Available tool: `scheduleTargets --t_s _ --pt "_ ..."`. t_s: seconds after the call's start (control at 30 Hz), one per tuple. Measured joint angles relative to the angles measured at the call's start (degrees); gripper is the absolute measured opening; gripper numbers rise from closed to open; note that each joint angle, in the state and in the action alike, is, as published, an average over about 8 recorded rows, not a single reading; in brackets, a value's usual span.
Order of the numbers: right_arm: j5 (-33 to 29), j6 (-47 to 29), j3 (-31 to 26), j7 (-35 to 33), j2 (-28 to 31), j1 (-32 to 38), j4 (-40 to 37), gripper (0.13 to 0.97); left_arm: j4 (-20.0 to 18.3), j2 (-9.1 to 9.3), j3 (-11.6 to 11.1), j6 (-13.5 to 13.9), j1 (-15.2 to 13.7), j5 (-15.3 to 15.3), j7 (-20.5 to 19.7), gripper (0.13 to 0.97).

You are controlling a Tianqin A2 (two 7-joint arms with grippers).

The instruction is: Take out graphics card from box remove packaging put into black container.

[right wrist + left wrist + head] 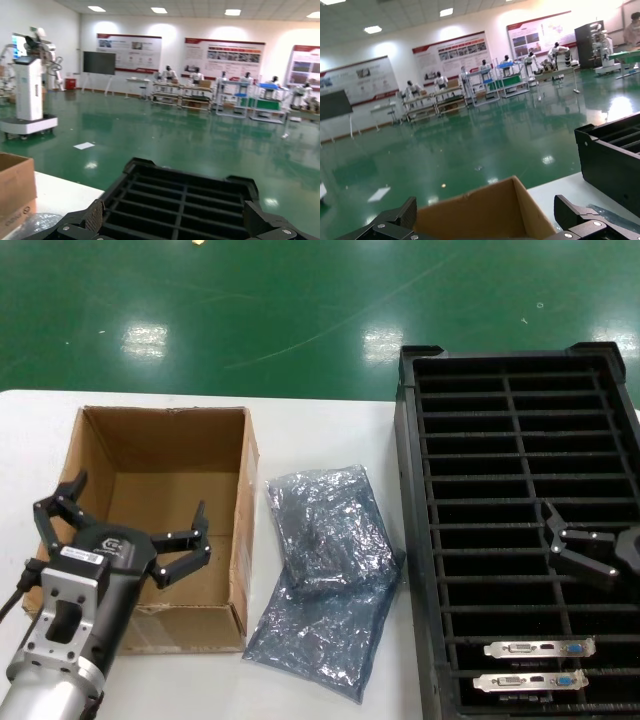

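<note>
Task progress: judged near complete; both visible cards are seated in the crate and the box shows no contents.
Graphics cards: two, the first graphics card (538, 648) and the twin card (530, 680), each upright in its own slot at the near end of the black container (420, 540), silver brackets up.
Packaging: two empty bags, packaging (325, 525) and the second bag (320, 630), overlapping on the white table (320, 420) between box and crate.
Box (165, 520): one, open; its visible interior is bare.
Left gripper (125, 530): fingers spread apart, holding nothing, hovering over the box.
Right gripper (590, 548): fingers apart, holding nothing, above the crate's right column, away from the cards.
Remaining: nothing evident, unless a card lies hidden behind the left gripper.
</note>
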Motion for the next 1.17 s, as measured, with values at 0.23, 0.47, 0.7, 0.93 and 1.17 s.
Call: scheduleTargets --t_s 0.23,0.47,0.7,0.93,1.17 --pt "2.06 4.50 -1.17 -3.22 -2.29 -1.39 -1.56 0.966 2.44 -0.02 0.40 -0.90 0.40 -4.91 0.37 0.966" --pt "4.10 8.94 -2.32 -6.40 -4.55 -2.75 -3.10 0.966 4.84 -0.05 0.79 -1.79 0.80 -9.75 0.73 0.966" --pt "5.14 11.21 -2.91 -8.04 -5.71 -3.46 -3.89 0.966 6.07 -0.06 0.99 -2.24 1.01 -12.24 0.92 0.966" --pt "5.19 11.32 -2.94 -8.11 -5.76 -3.49 -3.92 0.966 6.13 -0.06 0.99 -2.26 1.02 -12.35 0.92 0.966" --pt "5.19 11.32 -2.94 -8.11 -5.76 -3.49 -3.92 0.966 6.13 -0.06 0.99 -2.26 1.02 -12.35 0.92 0.966"
